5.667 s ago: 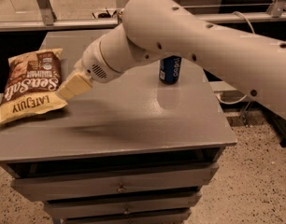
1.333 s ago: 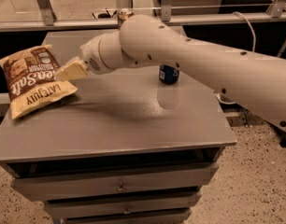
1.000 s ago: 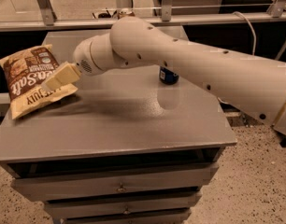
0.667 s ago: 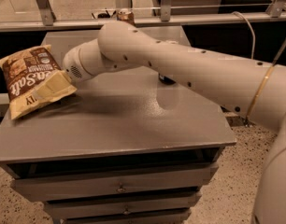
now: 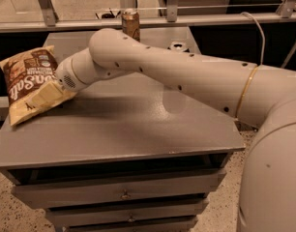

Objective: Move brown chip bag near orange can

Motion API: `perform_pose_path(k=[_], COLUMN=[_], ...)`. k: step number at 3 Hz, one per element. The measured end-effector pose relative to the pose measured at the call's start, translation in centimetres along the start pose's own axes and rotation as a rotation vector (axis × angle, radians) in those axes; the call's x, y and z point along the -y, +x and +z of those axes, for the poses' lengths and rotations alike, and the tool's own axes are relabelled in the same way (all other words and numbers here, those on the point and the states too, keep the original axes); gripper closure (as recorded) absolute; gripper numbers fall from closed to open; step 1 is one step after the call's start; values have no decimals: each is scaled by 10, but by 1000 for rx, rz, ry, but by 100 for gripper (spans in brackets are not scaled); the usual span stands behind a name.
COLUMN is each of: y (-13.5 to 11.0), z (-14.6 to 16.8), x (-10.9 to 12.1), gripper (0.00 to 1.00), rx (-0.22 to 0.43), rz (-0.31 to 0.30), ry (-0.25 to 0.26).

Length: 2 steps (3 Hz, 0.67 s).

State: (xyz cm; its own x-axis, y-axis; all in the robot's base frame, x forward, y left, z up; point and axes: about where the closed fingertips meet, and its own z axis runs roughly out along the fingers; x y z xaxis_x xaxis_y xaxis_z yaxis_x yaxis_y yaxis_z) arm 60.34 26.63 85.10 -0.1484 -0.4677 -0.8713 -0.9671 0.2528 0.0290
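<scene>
The brown chip bag (image 5: pixel 23 76) lies tilted at the left edge of the grey cabinet top (image 5: pixel 119 134). It has a dark panel with white script and tan-yellow edges. My gripper (image 5: pixel 41 98) rests over the bag's lower right part, touching it. The orange can (image 5: pixel 130 24) stands upright at the back of the top, far from the bag and just behind my white arm (image 5: pixel 186 76), which stretches across from the right.
The silver top of another can (image 5: pixel 177 46) peeks over my arm at the back right; its body is hidden. Drawers (image 5: pixel 124 195) sit below the top. A railing (image 5: pixel 153 19) runs behind, and a cable (image 5: pixel 258 28) hangs at the back right.
My arm has swung left and lower, so the gripper now lies further onto the bag. The orange can has come into view behind the arm, and the blue can is now mostly covered.
</scene>
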Motion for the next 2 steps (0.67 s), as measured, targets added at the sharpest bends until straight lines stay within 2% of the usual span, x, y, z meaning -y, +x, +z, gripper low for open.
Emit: perform_pose_path(k=[1, 2], y=[5, -1], z=[4, -15], x=[-2, 8], gripper=[49, 80], rx=[-14, -7], rz=[7, -11], ry=[4, 71])
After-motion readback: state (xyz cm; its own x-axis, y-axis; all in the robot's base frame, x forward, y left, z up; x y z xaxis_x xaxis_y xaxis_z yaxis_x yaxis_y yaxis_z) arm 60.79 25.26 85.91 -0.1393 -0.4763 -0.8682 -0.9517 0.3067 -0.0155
